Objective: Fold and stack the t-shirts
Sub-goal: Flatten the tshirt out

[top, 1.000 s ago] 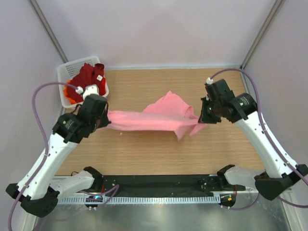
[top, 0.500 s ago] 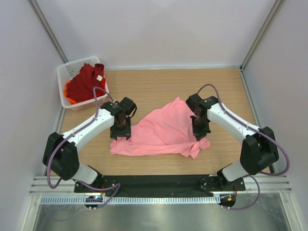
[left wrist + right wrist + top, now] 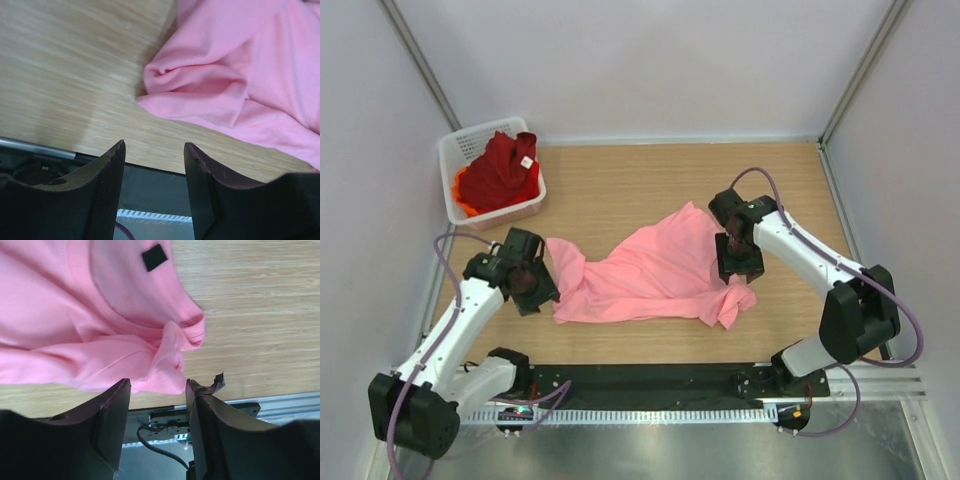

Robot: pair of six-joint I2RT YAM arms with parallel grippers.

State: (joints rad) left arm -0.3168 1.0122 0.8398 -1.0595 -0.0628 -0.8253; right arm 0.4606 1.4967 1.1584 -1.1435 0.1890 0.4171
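Pink t-shirt (image 3: 650, 275) lies crumpled and half spread on the wooden table (image 3: 620, 180), near the middle, between the two arms. At its left edge the left gripper (image 3: 154, 145) hangs low just beside the cloth, jaws apart with nothing between them. Its camera shows bare wood and the black strip (image 3: 150, 185) along the table's near edge through the gap, and a bunched pink fold lies just beyond the tips. Over the shirt's right end stands the right gripper (image 3: 157, 382), jaws likewise apart and gripping nothing. A rumpled bit of the collar lies on the wood below them, and a small black label (image 3: 154, 257) sits inside the neckline farther on. From above, the shirt rises to a peak toward the far side and trails a twisted end toward the near right. A white mesh basket (image 3: 455, 150) sits at the table's far left corner. In it a dark red t-shirt (image 3: 500, 175) is heaped up with its white tag (image 3: 525, 161) on top, and an orange t-shirt (image 3: 463, 203) peeks out beneath at the left. Both lie well apart from the pink one.
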